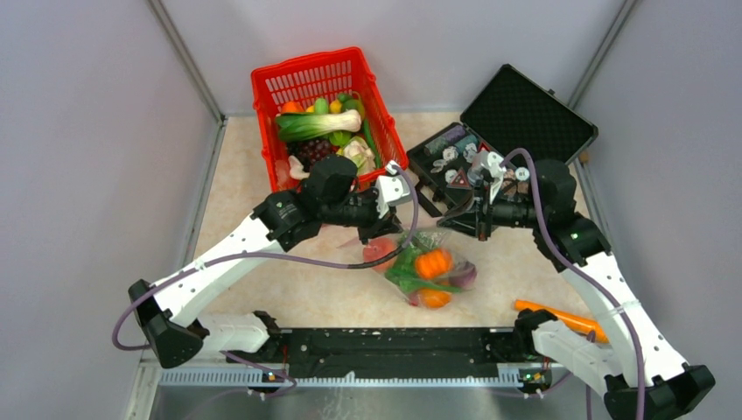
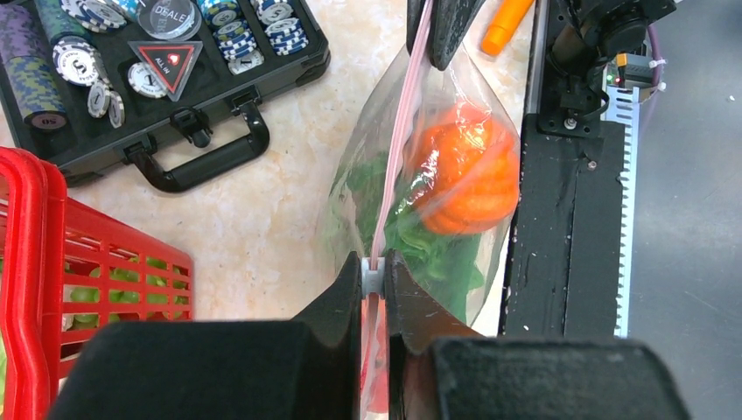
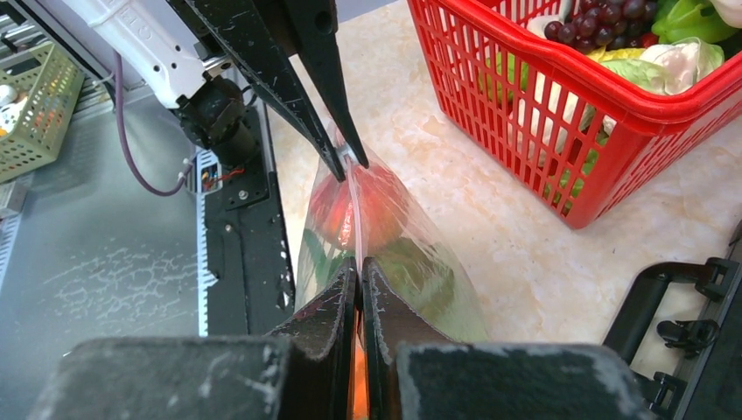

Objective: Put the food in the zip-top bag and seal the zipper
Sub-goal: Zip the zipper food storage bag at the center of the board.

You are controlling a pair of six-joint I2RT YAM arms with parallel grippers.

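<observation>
The clear zip-top bag (image 1: 437, 273) hangs between my two grippers over the table. It holds green lettuce (image 2: 420, 241), an orange pumpkin (image 2: 468, 179), a red tomato-like ball (image 3: 346, 206) and an orange round (image 1: 435, 298). The pink zipper (image 2: 398, 149) is stretched straight along the bag's top edge. My left gripper (image 2: 374, 273) is shut on the zipper's small grey slider at one end. My right gripper (image 3: 360, 267) is shut on the zipper strip at the other end. In the top view, the left gripper (image 1: 391, 232) and the right gripper (image 1: 451, 220) face each other.
The red basket (image 1: 262, 87) at the back left holds more toy food. An open black case (image 1: 525, 109) with poker chips stands at the back right. An orange carrot (image 1: 560, 317) lies by the right arm's base. A black rail (image 1: 394, 346) runs along the near edge.
</observation>
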